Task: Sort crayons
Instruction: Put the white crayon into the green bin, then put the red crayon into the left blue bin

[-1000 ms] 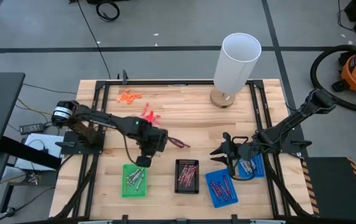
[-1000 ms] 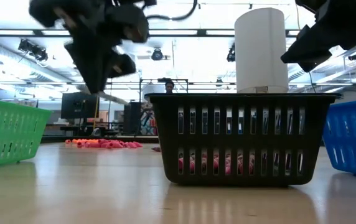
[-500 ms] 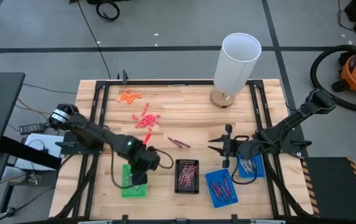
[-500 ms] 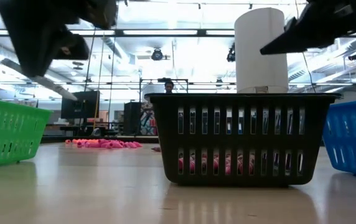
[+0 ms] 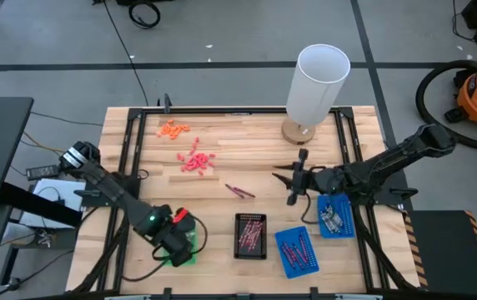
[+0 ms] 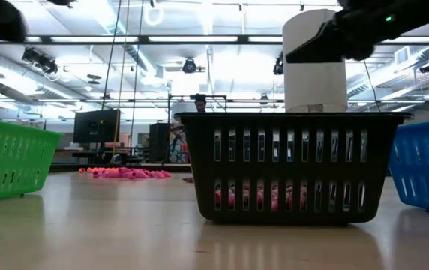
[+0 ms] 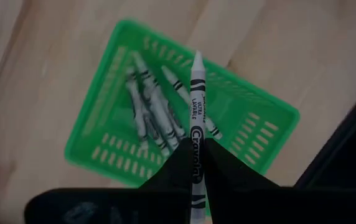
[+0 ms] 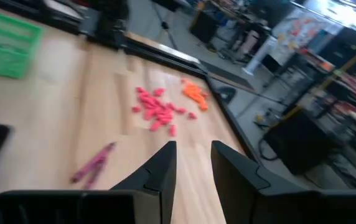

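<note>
My left gripper [image 5: 177, 242] hangs over the green tray [image 7: 108, 122] at the near left, shut on a silvery-grey crayon [image 7: 196, 106]. Several silvery crayons [image 7: 153, 109] lie in that tray. My right gripper [image 5: 292, 184] stands open right of the table's middle with nothing between its fingers [image 8: 193, 163]. It points toward two dark maroon crayons [image 5: 239, 191] that lie on the wood. Loose pink pieces [image 5: 195, 161] and orange pieces [image 5: 173, 128] lie farther back. My left gripper pinches the silvery-grey crayon between its two fingers at the wrapped part toward its blunt end [image 7: 196, 163]. The fingers come from above, pointing down. The pointed end [image 7: 196, 59] sticks out past the fingertips. The crayon is clear of the green tray below it.
A black tray [image 5: 250, 235] with pinkish and maroon crayons stands at the near middle, and two blue trays [image 5: 297, 250] [image 5: 336, 218] stand to its right. A tall white cylinder [image 5: 316, 83] stands at the far edge. Metal frame rails [image 5: 130, 150] run along both sides.
My left gripper has carried the silvery crayon from the table's middle toward the near left, until it hangs over the green tray, and its wrist has rolled on the way. My right gripper has left the blue tray, gone toward the far edge and the maroon crayons, and turned.
</note>
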`<action>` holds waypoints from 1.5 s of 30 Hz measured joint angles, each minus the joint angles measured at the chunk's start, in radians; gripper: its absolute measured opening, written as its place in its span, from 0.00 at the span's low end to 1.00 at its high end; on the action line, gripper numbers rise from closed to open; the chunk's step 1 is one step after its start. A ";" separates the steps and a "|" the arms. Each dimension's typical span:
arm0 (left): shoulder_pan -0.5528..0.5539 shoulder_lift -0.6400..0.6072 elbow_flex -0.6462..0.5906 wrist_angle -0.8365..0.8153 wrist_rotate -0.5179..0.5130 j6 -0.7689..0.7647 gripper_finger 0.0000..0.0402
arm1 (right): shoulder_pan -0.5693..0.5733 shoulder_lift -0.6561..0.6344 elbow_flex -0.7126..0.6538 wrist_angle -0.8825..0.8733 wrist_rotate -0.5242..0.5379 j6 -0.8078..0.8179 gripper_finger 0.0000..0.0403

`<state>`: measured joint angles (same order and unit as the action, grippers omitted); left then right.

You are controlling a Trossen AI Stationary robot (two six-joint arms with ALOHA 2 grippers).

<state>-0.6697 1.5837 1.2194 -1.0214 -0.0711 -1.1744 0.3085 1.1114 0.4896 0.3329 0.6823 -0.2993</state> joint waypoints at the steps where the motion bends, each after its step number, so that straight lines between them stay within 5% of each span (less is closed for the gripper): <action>1: -0.012 0.000 0.000 -0.009 -0.011 -0.048 0.06 | -0.017 0.000 0.000 0.003 0.000 0.000 0.27; 9: -0.063 0.000 0.000 -0.049 -0.052 -0.352 0.06 | -0.106 0.000 0.000 0.003 -0.054 0.034 0.27; 20: -0.024 0.001 -0.143 0.013 -0.053 -0.439 0.06 | -0.121 0.000 0.000 0.003 -0.134 0.062 0.27; 25: -0.020 0.001 -0.177 0.088 -0.051 -0.391 0.09 | -0.121 0.000 0.000 -0.008 -0.135 0.084 0.27; 35: 0.050 -0.007 -0.126 0.128 0.032 -0.119 0.35 | -0.121 0.000 -0.001 -0.066 -0.188 0.180 0.27; 45: 0.169 -0.008 -0.010 0.114 -0.033 0.253 0.38 | -0.113 0.000 -0.001 -0.123 -0.240 0.321 0.27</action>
<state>-0.5005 1.5757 1.2098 -0.9073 -0.1043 -0.9215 0.1953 1.1114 0.4885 0.2094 0.4427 0.0217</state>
